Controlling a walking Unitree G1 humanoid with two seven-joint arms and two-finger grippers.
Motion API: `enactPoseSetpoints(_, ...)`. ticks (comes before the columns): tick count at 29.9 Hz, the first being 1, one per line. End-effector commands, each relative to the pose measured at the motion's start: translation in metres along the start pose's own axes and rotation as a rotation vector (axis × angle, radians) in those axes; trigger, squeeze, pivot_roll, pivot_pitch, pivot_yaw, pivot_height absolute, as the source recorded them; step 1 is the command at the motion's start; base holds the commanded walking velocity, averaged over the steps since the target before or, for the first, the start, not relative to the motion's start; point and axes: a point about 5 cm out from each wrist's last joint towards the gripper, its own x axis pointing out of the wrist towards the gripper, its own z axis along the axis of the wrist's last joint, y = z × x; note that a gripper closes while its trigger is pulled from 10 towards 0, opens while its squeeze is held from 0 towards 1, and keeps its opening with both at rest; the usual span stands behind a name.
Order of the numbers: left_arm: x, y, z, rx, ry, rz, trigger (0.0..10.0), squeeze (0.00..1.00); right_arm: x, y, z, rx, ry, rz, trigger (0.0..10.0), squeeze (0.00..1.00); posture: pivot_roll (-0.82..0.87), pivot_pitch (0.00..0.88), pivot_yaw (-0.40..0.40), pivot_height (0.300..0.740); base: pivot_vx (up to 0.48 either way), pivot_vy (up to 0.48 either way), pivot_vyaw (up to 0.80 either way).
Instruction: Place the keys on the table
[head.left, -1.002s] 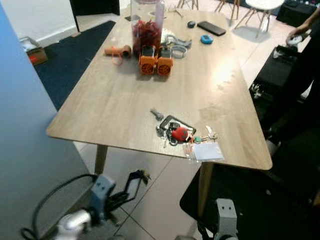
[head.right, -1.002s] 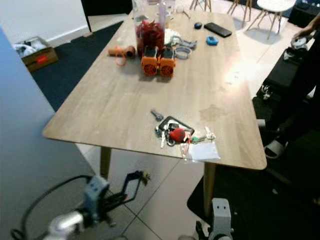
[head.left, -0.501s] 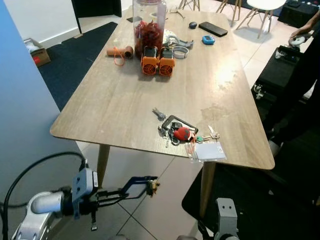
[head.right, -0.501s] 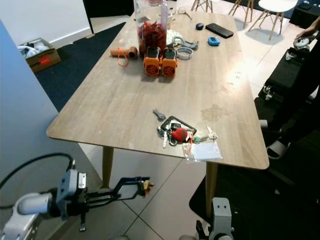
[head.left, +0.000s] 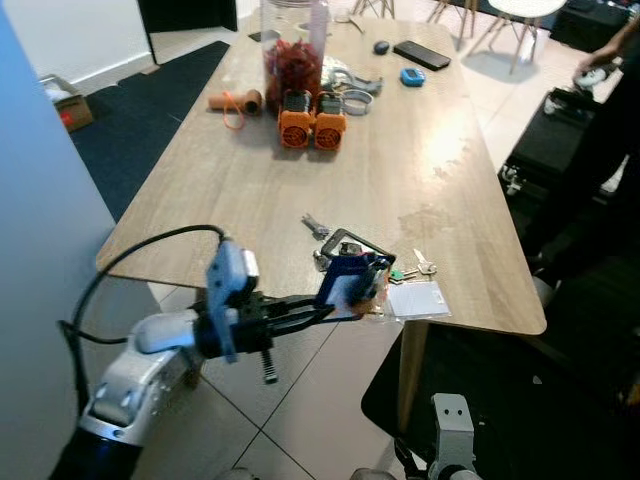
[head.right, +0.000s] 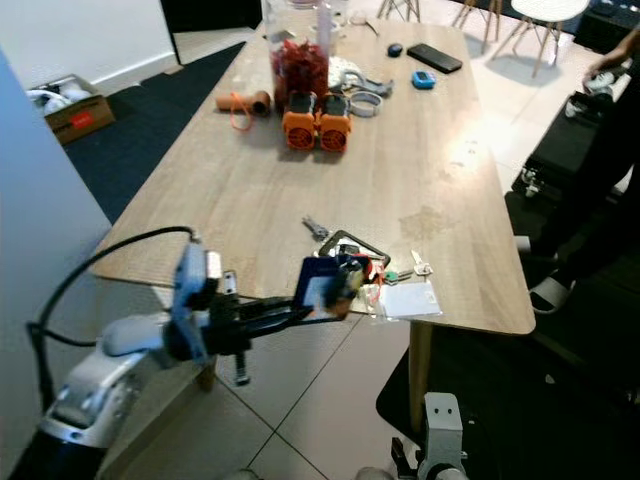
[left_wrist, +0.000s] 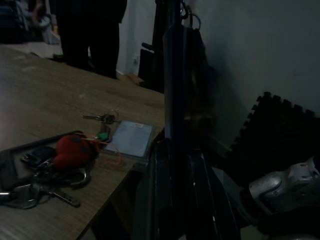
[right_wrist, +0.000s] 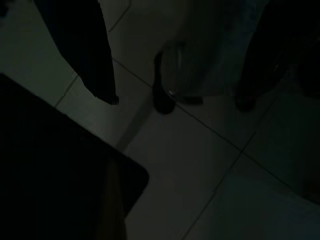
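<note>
Metal, plastic and a soft red fob make up the keys (head.left: 352, 265), a loose bunch lying near the front edge of the wooden desk (head.left: 230, 200), with a black rectangular loop, several separate keys fanned to either side and a clear card sleeve (head.left: 418, 299) just beside them toward the robot's right. Such a bunch would likely be light but floppy: it would sag and swing from whatever part is pinched, and the smooth flat keys could slip between hard fingers. The red fob or the black loop looks like the surest place to take hold, since either offers bulk or an edge to close around.

The left gripper (head.left: 350, 283) is raised at the desk's front edge, its tip directly before the bunch and overlapping it in the head views. In the left wrist view the fingers (left_wrist: 175, 100) appear close together on a long, flat dark-blue holder with keys on it, which reaches well past their tips. From that view the bunch lies on the desk just beside and below the fingers. The right arm hangs idle over the tiled floor (head.left: 300, 400), its wrist view very dark.
</note>
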Motion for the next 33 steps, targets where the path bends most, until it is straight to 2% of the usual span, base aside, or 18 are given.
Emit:
enactPoseSetpoints(1,0.003,0.0,-0.003,-0.009,0.007,0.013,10.0,0.0,0.0,-0.001,-0.001,0.007,0.003,-0.005,10.0,0.0,0.04,0.065,-0.042,0.74,0.0,0.0,0.0)
enactPoseSetpoints(2,0.014,0.01,-0.007,0.024,0.051,0.092,10.0,0.0,-0.001,-0.001,-0.001,0.01,0.001,-0.008,10.0,0.0,0.03,0.063,-0.034,0.74,0.0,0.0,0.0)
enactPoseSetpoints(3,0.014,0.01,-0.007,0.024,0.051,0.092,10.0,0.0,-0.001,-0.001,-0.001,0.01,0.001,-0.008,10.0,0.0,0.03,0.063,-0.034,0.74,0.0,0.0,0.0)
enactPoseSetpoints(4,0.022,0.019,-0.01,0.05,0.093,0.171,10.0,0.0,-0.001,-0.001,-0.002,0.013,0.0,-0.011,10.0,0.0,0.03,0.06,-0.031,0.74,0.0,0.0,0.0)
enactPoseSetpoints(5,0.022,0.019,-0.01,0.05,0.093,0.171,10.0,0.0,-0.001,-0.001,-0.002,0.013,0.0,-0.011,10.0,0.0,0.03,0.06,-0.031,0.74,0.0,0.0,0.0)
enactPoseSetpoints(6,0.028,0.027,-0.012,0.053,0.132,0.238,10.0,0.0,-0.001,-0.002,-0.002,0.016,0.0,-0.013,10.0,0.0,0.03,0.058,-0.029,0.74,0.0,0.0,0.0)
enactPoseSetpoints(8,0.028,0.027,-0.012,0.053,0.132,0.238,10.0,0.0,-0.001,-0.002,-0.002,0.016,0.0,-0.013,10.0,0.0,0.03,0.058,-0.029,0.74,0.0,0.0,0.0)
enactPoseSetpoints(9,0.032,0.033,-0.014,0.044,0.17,0.298,10.0,0.0,-0.001,-0.002,-0.003,0.017,0.001,-0.014,10.0,0.0,0.03,0.056,-0.029,0.74,0.0,0.0,0.0)
enactPoseSetpoints(14,0.032,0.033,-0.014,0.044,0.17,0.298,10.0,0.0,-0.001,-0.002,-0.003,0.017,0.001,-0.014,10.0,0.0,0.03,0.056,-0.029,0.74,0.0,0.0,0.0)
enactPoseSetpoints(15,0.034,0.039,-0.015,0.031,0.209,0.366,10.0,0.0,-0.002,-0.002,-0.003,0.018,0.001,-0.015,10.0,0.0,0.03,0.058,-0.029,0.74,0.0,0.0,0.0)
enactPoseSetpoints(18,0.034,0.039,-0.015,0.031,0.209,0.366,10.0,0.0,-0.002,-0.002,-0.003,0.018,0.001,-0.015,10.0,0.0,0.03,0.058,-0.029,0.74,0.0,0.0,0.0)
enactPoseSetpoints(19,0.033,0.047,-0.015,0.022,0.245,0.447,10.0,0.0,-0.001,-0.002,-0.003,0.02,0.001,-0.016,10.0,0.0,0.03,0.064,-0.028,0.74,0.0,0.0,0.0)
enactPoseSetpoints(21,0.033,0.047,-0.015,0.022,0.245,0.447,10.0,0.0,-0.001,-0.002,-0.003,0.02,0.001,-0.016,10.0,0.0,0.03,0.064,-0.028,0.74,0.0,0.0,0.0)
enactPoseSetpoints(22,0.031,0.054,-0.015,0.022,0.275,0.523,10.0,0.0,-0.001,-0.001,-0.003,0.021,0.001,-0.016,10.0,0.0,0.03,0.067,-0.029,0.74,0.0,0.0,0.0)
enactPoseSetpoints(24,0.031,0.054,-0.015,0.022,0.275,0.523,10.0,0.0,-0.001,-0.001,-0.003,0.021,0.001,-0.016,10.0,0.0,0.03,0.067,-0.029,0.74,0.0,0.0,0.0)
enactPoseSetpoints(25,0.027,0.06,-0.014,0.021,0.291,0.604,10.0,0.0,-0.001,-0.001,-0.002,0.022,0.0,-0.015,10.0,0.0,0.03,0.069,-0.03,0.74,0.0,0.0,0.0)
enactPoseSetpoints(27,0.025,0.065,-0.014,0.023,0.3,0.661,10.0,0.0,-0.001,-0.001,-0.002,0.023,0.0,-0.015,10.0,0.0,0.03,0.069,-0.029,0.74,0.0,0.0,0.0)
enactPoseSetpoints(33,0.024,0.068,-0.013,0.027,0.304,0.687,10.0,0.0,-0.001,-0.001,-0.002,0.024,0.001,-0.015,10.0,0.0,0.03,0.069,-0.029,0.74,0.0,0.0,0.0)
